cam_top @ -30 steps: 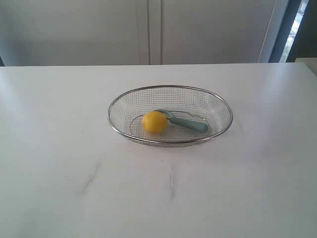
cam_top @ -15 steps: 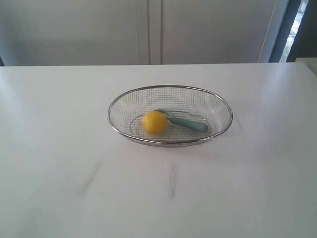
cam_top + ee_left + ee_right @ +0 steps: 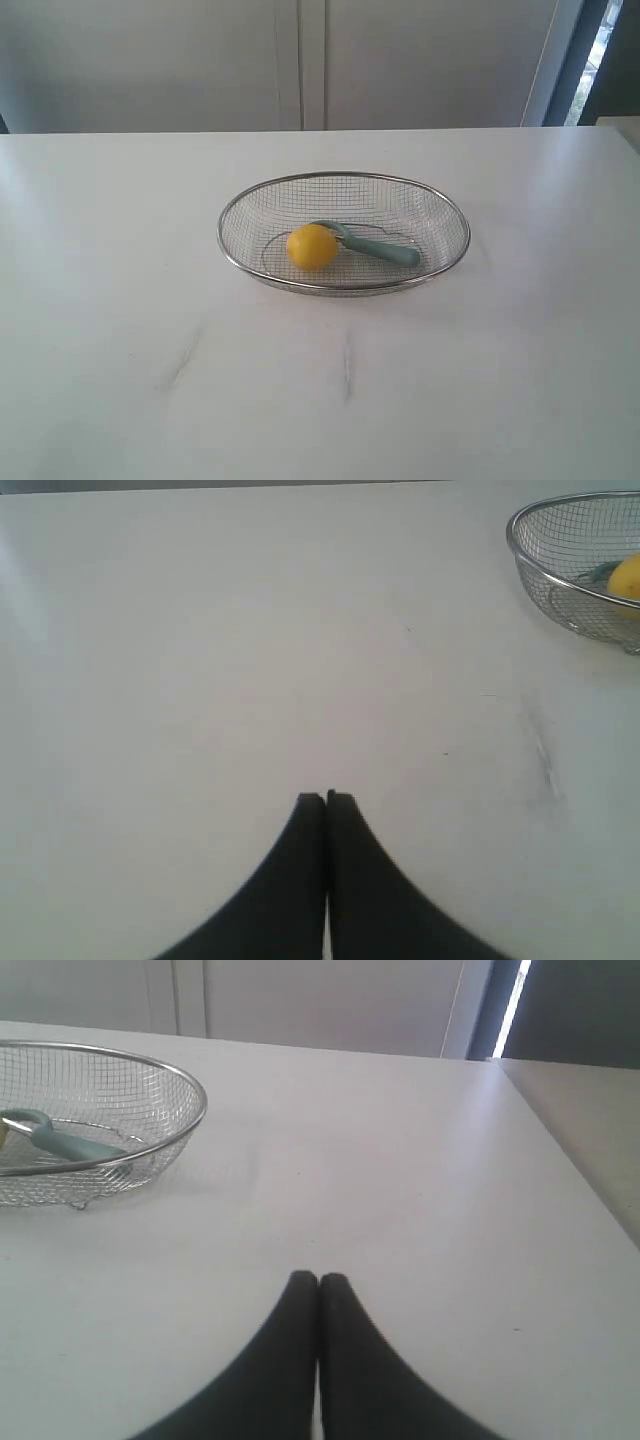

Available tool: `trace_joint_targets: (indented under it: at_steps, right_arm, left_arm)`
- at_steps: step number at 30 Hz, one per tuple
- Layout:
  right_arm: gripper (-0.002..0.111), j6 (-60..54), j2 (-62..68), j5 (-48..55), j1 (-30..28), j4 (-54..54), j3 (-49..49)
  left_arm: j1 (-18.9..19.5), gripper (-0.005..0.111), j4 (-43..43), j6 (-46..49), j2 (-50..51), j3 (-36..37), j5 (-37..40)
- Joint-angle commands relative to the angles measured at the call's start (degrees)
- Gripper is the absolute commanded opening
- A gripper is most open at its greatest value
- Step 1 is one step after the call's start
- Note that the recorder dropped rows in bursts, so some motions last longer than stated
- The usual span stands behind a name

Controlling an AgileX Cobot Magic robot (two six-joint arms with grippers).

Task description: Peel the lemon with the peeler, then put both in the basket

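A plain indoor room is shown: a wide white table (image 3: 120, 300) is backed by pale grey panels (image 3: 150, 60) and a narrow window (image 3: 603, 38).

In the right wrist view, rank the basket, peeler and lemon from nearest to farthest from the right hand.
1. basket, its rim side nearest the right hand.
2. peeler, inside the basket.
3. lemon, beyond the peeler's head.

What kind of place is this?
Likely a kitchen-style test bench, though I can't be sure: a wide plain white table holds a shallow silver wire-mesh basket with a small round yellow lemon and a teal-handled peeler inside, and pale grey panelled doors stand behind.
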Motion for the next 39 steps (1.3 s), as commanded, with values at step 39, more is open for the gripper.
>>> trace_joint_targets:
  at_steps: [39]
  right_arm:
    - [0.000, 3.67, -0.29, -1.00, 2.71, 0.00, 0.28]
  left_arm:
    - [-0.26, 0.000, -0.22, -0.25, -0.24, 0.26, -0.09]
